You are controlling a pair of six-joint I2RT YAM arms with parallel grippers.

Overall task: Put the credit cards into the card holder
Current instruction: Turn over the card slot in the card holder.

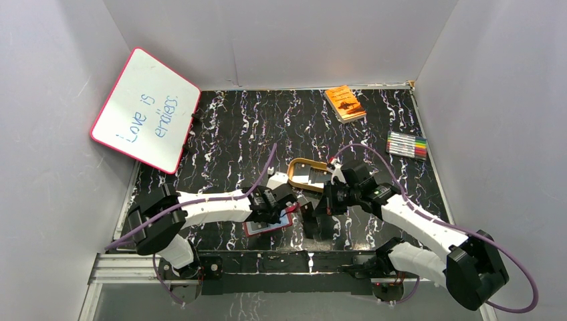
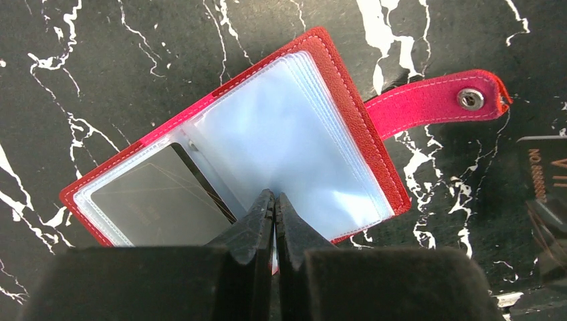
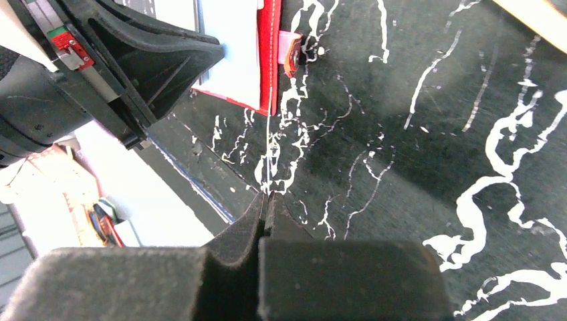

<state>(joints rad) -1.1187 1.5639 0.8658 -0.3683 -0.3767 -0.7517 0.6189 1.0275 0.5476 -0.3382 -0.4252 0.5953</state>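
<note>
White arms (image 1: 214,204), black joints (purple cables (image 1: 269,162))

top looks down; both wrist views closely share card holder (image 2: 354,110).

Card holder (image 1: 267,224) at the table's (image 1: 234,127) front edge; tray (image 1: 293,177) behind it; book (image 1: 345,103) far back; markers (image 1: 406,144) right

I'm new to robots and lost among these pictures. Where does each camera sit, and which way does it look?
Top: above and behind, looking down on the table; left arm and right arm show.
Left wrist: on the left arm, looking along the left claw, shut on the open red wallet.
Right wrist: on the right arm, looking along the shut right claw, which pinches a card edge-on.
Shared: all show the wallet.
</note>
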